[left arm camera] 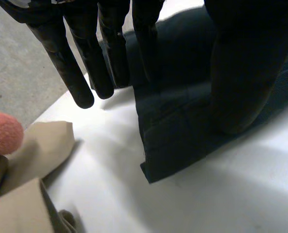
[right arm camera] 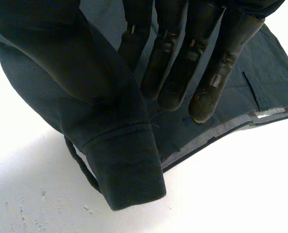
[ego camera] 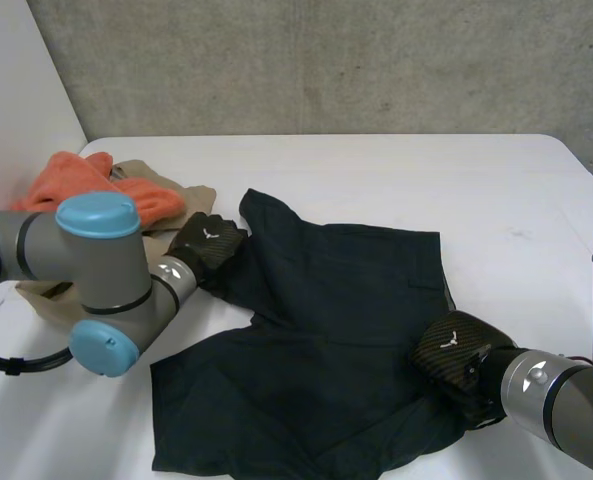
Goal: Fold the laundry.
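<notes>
Dark, seemingly twill shorts [ego camera: 326, 330], rumpled, flat on smooth white table [ego camera: 376, 180].

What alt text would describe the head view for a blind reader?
A dark navy fabric garment lies spread on a white table, the black left hand at its far left corner, the right hand at its right edge. An orange cloth and a beige cloth lie left of it.

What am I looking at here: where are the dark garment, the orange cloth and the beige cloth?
dark garment [ego camera: 326, 330], head view, its flat middle.
orange cloth [ego camera: 71, 185], head view, its bunched middle.
beige cloth [left arm camera: 46, 141], left wrist view, its corner.
</notes>
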Controlling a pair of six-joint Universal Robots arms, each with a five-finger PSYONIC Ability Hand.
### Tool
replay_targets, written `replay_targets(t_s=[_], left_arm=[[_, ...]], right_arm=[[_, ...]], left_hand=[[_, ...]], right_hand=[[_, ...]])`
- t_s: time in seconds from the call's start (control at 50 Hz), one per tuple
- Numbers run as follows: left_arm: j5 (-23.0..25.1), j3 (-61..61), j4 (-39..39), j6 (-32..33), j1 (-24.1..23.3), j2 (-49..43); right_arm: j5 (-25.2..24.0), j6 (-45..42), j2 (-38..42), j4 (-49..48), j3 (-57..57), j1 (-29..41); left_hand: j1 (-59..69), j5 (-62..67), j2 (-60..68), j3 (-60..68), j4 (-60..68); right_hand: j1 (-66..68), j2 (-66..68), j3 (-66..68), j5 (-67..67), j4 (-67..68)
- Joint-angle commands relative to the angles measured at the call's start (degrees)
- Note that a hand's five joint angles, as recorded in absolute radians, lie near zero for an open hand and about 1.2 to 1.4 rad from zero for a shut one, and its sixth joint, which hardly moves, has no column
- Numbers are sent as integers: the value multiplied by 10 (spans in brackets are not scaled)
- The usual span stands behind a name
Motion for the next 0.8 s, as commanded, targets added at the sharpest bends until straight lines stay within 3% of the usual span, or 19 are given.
replay_targets(t_s=[0.02, 0.12, 0.16, 0.24, 0.32, 0.46, 0.5, 0.54, 0.56, 0.58, 0.74, 0.8], left_arm=[[-6, 4, -3, 14, -5, -13], [-24, -5, -6, 15, -8, -4], [-42, -10, -8, 16, -9, 1], [-132, -23, -20, 26, -10, 27], [-176, -42, -39, 42, -26, 44], [-188, -71, -53, 73, -52, 71], [-188, -78, -53, 73, -53, 78], [-188, -81, -54, 73, -54, 79], [-188, -84, -54, 74, -55, 81], [-189, -84, -55, 74, -56, 84], [-188, -127, -55, 56, -55, 200], [-184, -161, -61, 20, -59, 264]], right_arm=[[0, 0, 0, -5, 2, -3], [1, 0, 0, -16, 1, -4], [1, 0, 0, -19, 1, -4], [1, 0, 0, -23, 0, -4], [1, 13, 0, -30, -4, -4], [1, 42, 5, -48, -10, -1], [1, 44, 9, -52, -11, 1], [1, 45, 11, -53, -11, 2], [1, 45, 11, -54, -11, 2], [1, 46, 12, -56, -11, 3], [3, 60, 16, -71, -11, 4], [2, 63, 18, -74, -12, 5]], left_hand=[[152, 154, 155, 156, 153], [449, 451, 452, 454, 450], [458, 460, 461, 463, 459], [458, 460, 461, 463, 459], [458, 460, 461, 463, 459], [458, 460, 461, 463, 459], [368, 370, 371, 373, 369], [113, 115, 116, 118, 114], [-128, -126, -125, -123, -127], [-172, -170, -169, -167, -171], [-173, -171, -170, -168, -171], [-112, -110, -109, -108, -111]], right_hand=[[234, 125, 122, 129, 117], [234, 125, 122, 129, 117], [234, 125, 122, 129, 117], [234, 125, 122, 129, 117], [234, 125, 122, 129, 117], [234, 125, 122, 129, 117], [234, 125, 122, 129, 117], [234, 125, 122, 129, 117], [234, 125, 122, 129, 117], [234, 125, 122, 129, 117], [234, 125, 122, 129, 117], [234, 125, 122, 129, 117]])
